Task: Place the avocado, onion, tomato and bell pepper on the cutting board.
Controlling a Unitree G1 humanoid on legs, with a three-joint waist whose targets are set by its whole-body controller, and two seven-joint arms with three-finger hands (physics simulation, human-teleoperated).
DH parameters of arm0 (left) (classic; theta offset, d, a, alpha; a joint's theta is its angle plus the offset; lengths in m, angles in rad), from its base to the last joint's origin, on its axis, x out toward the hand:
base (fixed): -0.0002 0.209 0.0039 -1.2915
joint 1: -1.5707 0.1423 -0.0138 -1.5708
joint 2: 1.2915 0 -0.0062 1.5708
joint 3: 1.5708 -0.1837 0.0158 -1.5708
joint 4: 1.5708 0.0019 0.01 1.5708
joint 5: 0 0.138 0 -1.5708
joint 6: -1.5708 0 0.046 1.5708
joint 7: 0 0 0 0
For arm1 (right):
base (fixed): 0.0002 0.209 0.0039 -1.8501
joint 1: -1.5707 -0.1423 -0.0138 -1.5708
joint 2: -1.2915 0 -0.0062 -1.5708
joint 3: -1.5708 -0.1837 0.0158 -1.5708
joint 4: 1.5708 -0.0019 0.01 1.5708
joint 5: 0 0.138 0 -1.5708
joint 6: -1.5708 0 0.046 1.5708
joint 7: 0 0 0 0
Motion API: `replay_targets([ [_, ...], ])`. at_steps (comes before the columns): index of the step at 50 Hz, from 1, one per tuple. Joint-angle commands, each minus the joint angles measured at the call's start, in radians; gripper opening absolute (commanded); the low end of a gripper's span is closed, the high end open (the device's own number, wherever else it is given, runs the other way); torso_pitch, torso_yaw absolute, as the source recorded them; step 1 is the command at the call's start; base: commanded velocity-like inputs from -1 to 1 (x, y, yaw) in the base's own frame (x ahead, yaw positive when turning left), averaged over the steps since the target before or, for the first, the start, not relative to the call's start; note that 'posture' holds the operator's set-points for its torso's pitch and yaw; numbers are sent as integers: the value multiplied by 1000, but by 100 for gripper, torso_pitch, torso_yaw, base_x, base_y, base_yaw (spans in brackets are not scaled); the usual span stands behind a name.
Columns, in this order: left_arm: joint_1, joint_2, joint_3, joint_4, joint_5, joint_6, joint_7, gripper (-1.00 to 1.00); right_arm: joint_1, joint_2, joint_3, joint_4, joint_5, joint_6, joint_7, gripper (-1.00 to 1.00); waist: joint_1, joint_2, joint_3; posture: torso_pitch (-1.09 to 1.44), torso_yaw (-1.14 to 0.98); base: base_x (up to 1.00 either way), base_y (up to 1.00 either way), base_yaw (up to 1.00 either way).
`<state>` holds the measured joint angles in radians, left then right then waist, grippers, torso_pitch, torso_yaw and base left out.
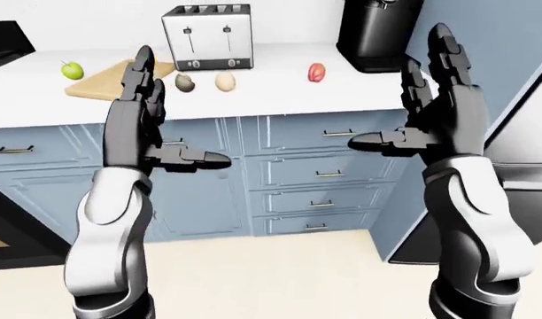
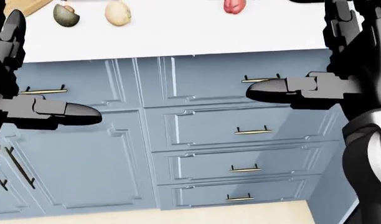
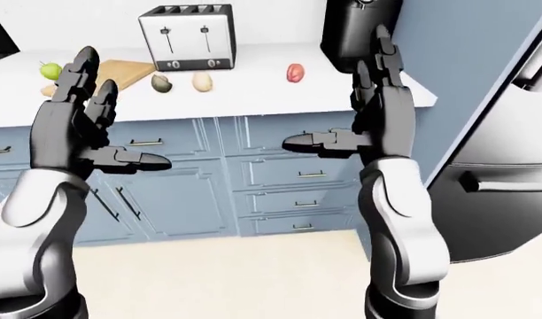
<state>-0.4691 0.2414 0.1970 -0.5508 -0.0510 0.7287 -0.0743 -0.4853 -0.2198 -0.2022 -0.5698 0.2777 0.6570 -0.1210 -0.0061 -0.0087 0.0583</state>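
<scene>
A wooden cutting board [image 1: 112,78] lies on the white counter [image 1: 280,93], to the left of the toaster. A green bell pepper [image 1: 72,70] sits just left of the board. To the board's right lie a brownish-green avocado [image 1: 185,82], a pale onion [image 1: 225,81] and, farther right, a red tomato [image 1: 316,72]. My left hand [image 1: 165,123] and right hand [image 1: 411,113] are raised at counter height, short of the counter. Both are open, fingers up and thumbs pointing inward, and neither holds anything.
A silver toaster [image 1: 206,36] and a black appliance [image 1: 377,33] stand along the counter's top edge. Blue cabinet doors and drawers [image 2: 240,135] fill the space below. A steel fridge [image 3: 501,146] is at the right, and a dark appliance [image 1: 5,40] at the far left.
</scene>
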Motion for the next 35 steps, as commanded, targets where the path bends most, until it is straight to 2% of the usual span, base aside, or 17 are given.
replay_targets([
  [1,-19,10,13,-30,5,-35,11,100,-22,-2,4,-25,5,-38,5,100,2,-1,-11,0,0,30,0,0],
  [4,-24,17,20,-36,1,-27,12,100,-23,-4,11,-26,-1,-36,10,100,-6,42,-16,0,0,30,0,0],
  [6,-21,24,25,-42,-1,-19,9,100,-27,-5,8,-34,2,-25,11,100,-9,102,-39,0,0,30,0,0],
  [7,-24,25,31,-44,-5,-17,12,100,-28,-5,9,-34,1,-23,13,100,0,80,-44,0,0,30,0,0],
  [9,-27,36,38,-44,-7,-9,10,100,-40,-3,11,-23,0,-23,14,100,2,84,-28,0,0,30,0,0],
  [12,-25,37,36,-50,-9,-7,14,100,-44,4,19,-13,-4,-32,15,100,11,62,-39,0,0,29,0,0],
  [16,-23,37,36,-49,-9,-11,16,100,-38,3,13,-23,0,-26,19,100,23,24,-25,0,0,35,0,0],
  [18,-18,34,32,-47,-7,-17,15,100,-32,2,13,-23,-3,-30,19,100,30,-7,-22,0,0,42,0,0],
  [20,-19,36,38,-46,-9,-18,15,100,-33,-1,12,-30,-3,-24,18,100,31,-67,-42,0,0,41,0,0],
  [21,-17,39,37,-44,-5,-20,15,100,-32,-1,6,-32,3,-20,17,100,16,-41,-31,0,0,41,0,0],
  [22,-16,36,37,-45,-7,-21,15,100,-32,0,6,-37,5,-17,15,100,22,-50,-26,0,0,41,0,0],
  [24,-13,33,35,-50,-7,-21,16,100,-30,1,10,-38,3,-20,13,100,9,-46,-25,0,0,42,0,0],
  [30,-4,32,39,-59,-8,-19,14,100,-26,-1,10,-42,3,-20,16,100,-7,8,-18,0,0,42,0,0],
  [32,-3,35,39,-58,-4,-20,12,100,-23,0,9,-47,5,-17,17,100,-13,44,-28,0,0,41,0,0],
  [33,-5,35,42,-63,-7,-14,13,100,-22,0,7,-48,6,-16,17,100,-15,72,-36,0,0,41,0,0],
  [34,-4,36,41,-63,-6,-14,12,100,-21,-1,9,-50,5,-15,18,100,-12,102,-71,0,0,41,0,0],
  [35,-4,36,44,-62,-6,-16,13,100,-21,0,9,-52,7,-14,19,100,0,72,-27,0,0,41,0,0],
])
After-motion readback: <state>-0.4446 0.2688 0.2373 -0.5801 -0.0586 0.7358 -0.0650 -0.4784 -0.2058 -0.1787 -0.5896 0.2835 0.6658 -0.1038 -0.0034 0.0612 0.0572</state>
